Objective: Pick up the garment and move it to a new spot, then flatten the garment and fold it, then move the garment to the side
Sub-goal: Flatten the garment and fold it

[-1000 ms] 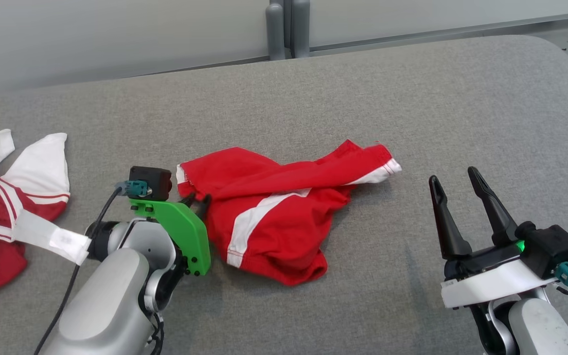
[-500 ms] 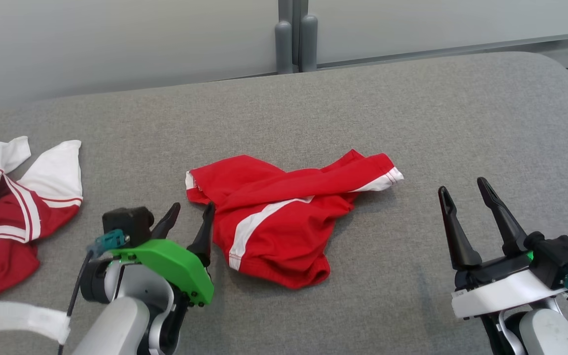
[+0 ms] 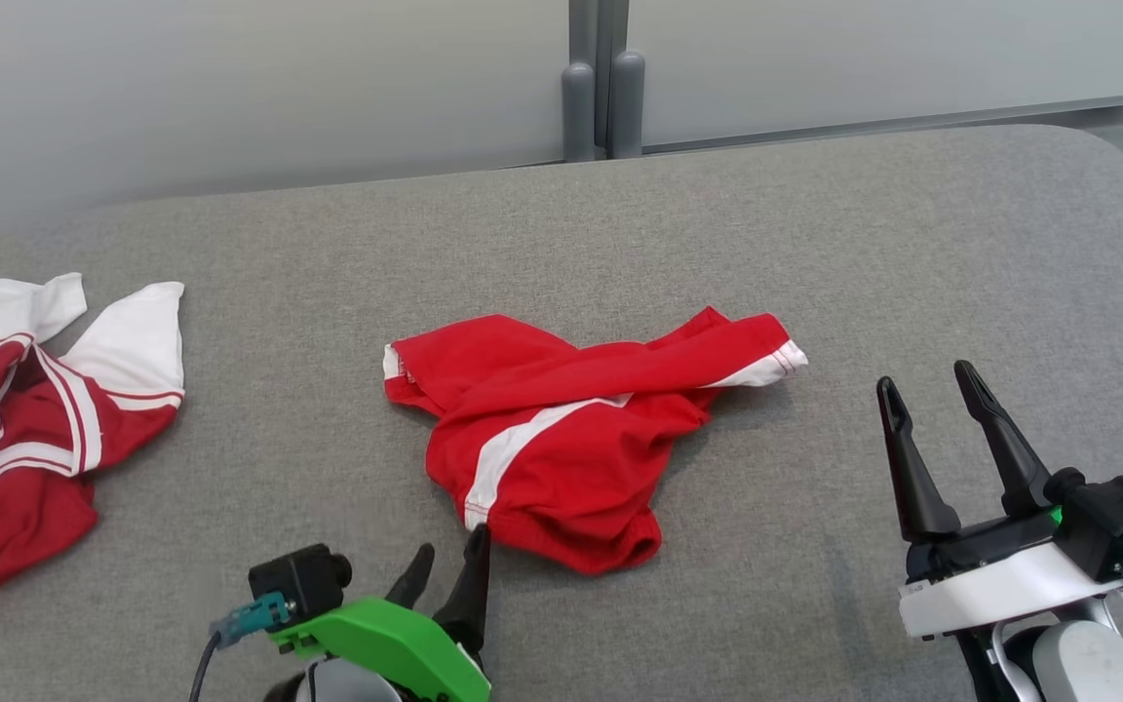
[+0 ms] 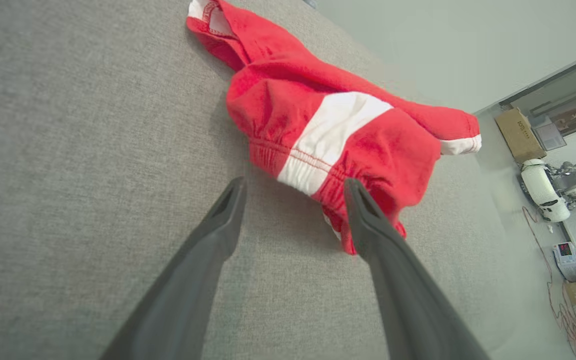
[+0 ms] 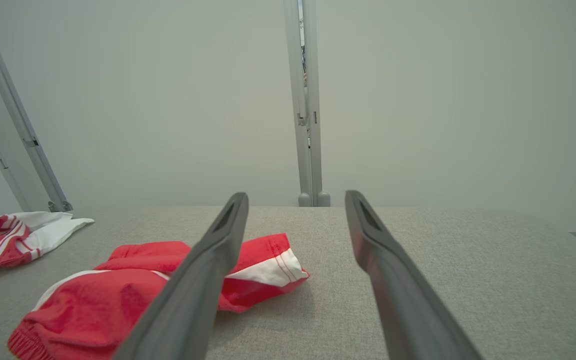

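Lying bunched at far left, a spare red-and-white garment sits apart, while the left gripper, spread and empty, hovers at the gathered near edge of the red shorts crumpled mid grey table, seemingly ready to flatten them, the right gripper wide, empty, well aside.

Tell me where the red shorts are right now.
In the head view the red shorts lie crumpled at the middle of the gray table, just beyond the left tool and left of the right tool.

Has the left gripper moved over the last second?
Yes: the left gripper has pulled back toward the robot, from the red garment's left edge to its near hem.
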